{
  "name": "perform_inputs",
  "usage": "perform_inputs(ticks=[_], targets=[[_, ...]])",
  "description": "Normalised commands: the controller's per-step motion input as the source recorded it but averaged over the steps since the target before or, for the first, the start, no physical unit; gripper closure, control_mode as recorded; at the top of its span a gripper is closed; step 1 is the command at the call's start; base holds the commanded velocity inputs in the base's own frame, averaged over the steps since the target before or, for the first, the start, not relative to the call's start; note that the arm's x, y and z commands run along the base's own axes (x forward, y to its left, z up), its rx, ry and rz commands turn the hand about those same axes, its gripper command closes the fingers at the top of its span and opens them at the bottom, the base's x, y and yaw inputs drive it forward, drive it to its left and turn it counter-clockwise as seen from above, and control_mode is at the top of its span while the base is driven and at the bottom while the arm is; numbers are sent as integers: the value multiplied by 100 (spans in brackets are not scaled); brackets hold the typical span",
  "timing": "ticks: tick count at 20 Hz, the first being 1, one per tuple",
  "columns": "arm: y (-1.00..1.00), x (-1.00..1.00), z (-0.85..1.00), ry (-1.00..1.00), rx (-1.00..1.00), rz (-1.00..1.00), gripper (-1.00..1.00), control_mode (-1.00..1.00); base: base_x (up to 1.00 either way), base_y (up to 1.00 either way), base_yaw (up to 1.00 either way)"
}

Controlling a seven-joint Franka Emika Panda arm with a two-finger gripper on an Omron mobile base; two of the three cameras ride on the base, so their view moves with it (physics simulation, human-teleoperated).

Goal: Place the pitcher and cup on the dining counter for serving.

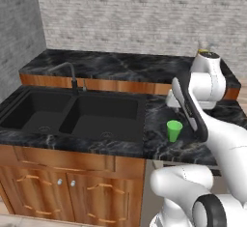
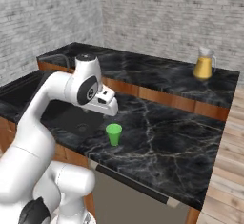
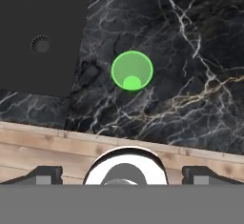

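The dining counter (image 2: 157, 73) runs as a raised black marble slab along the brick wall, resting on a brown wooden panel above the lower worktop (image 2: 162, 142). That worktop, also black marble with pale veins, carries a double black sink (image 1: 72, 112) on its left part, with a dark curved faucet (image 1: 67, 71) rising behind the basins; wooden cabinet doors (image 1: 67, 194) sit beneath it. The white arm (image 2: 52, 104) bends up over the worktop, its hand held above the marble just to the right of the sink. The pitcher (image 2: 204, 64) stands upright near the far right end of the dining counter, well apart from the arm. The cup (image 2: 113, 134) stands upright on the lower worktop, just beside the sink's right edge and below the hand; from the hand view it appears as a green ring (image 3: 132, 70) seen from straight above, untouched. The gripper (image 3: 122, 178) shows its two dark tips far apart at the bottom corners of that view, spread wide with nothing between them.
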Motion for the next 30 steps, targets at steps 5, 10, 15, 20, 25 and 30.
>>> perform_inputs(ticks=[5, 10, 15, 20, 25, 30], targets=[[-66, 13, -49, 8, 0, 0, -100, -100, 0, 0, 0], [-24, 5, -39, 5, 4, 0, -100, -100, 0, 0, 0], [0, 30, -44, 4, 5, 0, -100, -100, 0, 0, 0], [0, 41, -29, 0, 2, 0, -100, -100, 0, 0, 0], [0, 36, -21, 0, 0, -2, -100, -100, 0, 0, 0], [0, 33, -28, 0, 0, -2, -100, -100, 0, 0, 0]])
